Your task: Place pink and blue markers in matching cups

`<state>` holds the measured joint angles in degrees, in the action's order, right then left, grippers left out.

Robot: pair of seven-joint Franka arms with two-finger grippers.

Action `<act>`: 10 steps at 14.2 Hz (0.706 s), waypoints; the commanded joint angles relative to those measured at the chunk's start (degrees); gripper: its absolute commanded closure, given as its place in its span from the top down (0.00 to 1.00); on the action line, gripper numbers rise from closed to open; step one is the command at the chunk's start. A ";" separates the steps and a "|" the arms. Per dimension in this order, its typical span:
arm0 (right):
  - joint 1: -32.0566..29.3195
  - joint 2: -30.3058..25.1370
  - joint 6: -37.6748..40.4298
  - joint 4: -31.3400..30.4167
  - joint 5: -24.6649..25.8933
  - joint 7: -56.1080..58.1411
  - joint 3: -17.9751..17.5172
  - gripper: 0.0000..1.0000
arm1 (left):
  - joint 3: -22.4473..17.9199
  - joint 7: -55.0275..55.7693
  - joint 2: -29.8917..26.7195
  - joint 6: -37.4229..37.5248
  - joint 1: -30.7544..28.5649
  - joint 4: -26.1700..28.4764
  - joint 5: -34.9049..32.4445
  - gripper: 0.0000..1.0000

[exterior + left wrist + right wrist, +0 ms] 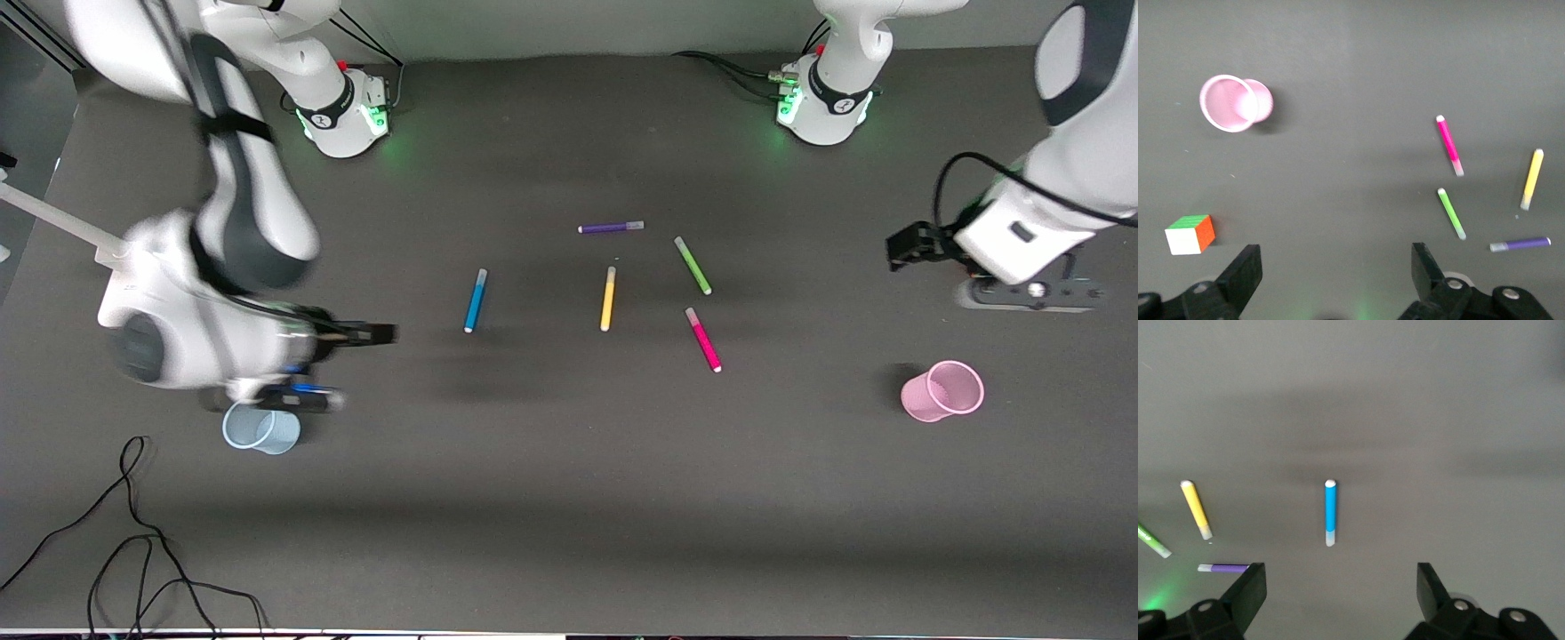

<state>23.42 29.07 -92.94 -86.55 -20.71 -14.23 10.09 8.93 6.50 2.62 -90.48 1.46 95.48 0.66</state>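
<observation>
Orange, green and white, a small colour-faced cube (1191,234) shows only in the left wrist view, lying on the dark grey bench (551,462); the front view hides it under the left arm. All five pens lie flat and apart around the bench's middle. The thin bright blue marker (476,300) with its pale cap lies toward the right arm's end. The thin magenta-pink marker (703,339) is toward the left arm's end, nearer the front camera than the green pen (692,265), the yellow pen (608,299) and the purple pen (611,228).

The pale blue translucent plastic cup (261,428) stands near the right arm's end, partly covered by the right gripper (1341,597), whose fingers are spread wide and empty. The pink translucent plastic cup (943,391) stands alone near the left arm's end. The left gripper (1336,273) hovers there, its fingers likewise wide apart and empty.
</observation>
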 commanded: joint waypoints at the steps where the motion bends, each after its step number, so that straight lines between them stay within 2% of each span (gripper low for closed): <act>1: 2.93 7.64 1.01 3.32 -3.11 -2.21 0.72 1.00 | -0.32 3.76 2.03 1.09 2.49 0.41 0.66 1.00; 3: 3.21 11.34 0.83 2.97 -4.08 -1.42 0.72 1.00 | -0.32 4.40 4.84 0.31 2.84 0.32 4.41 1.00; 5: 4.86 14.33 0.13 2.88 -5.04 -2.11 -0.15 1.00 | -0.32 4.92 8.18 -3.54 3.19 0.41 8.47 1.00; 10: 7.69 18.38 -0.23 2.27 -5.31 -3.00 -0.24 0.99 | -0.32 17.91 16.27 -15.15 10.48 0.67 8.66 1.00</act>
<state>30.56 45.96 -93.58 -85.52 -24.87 -15.74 9.38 9.27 19.28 16.84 -102.57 8.68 96.36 8.89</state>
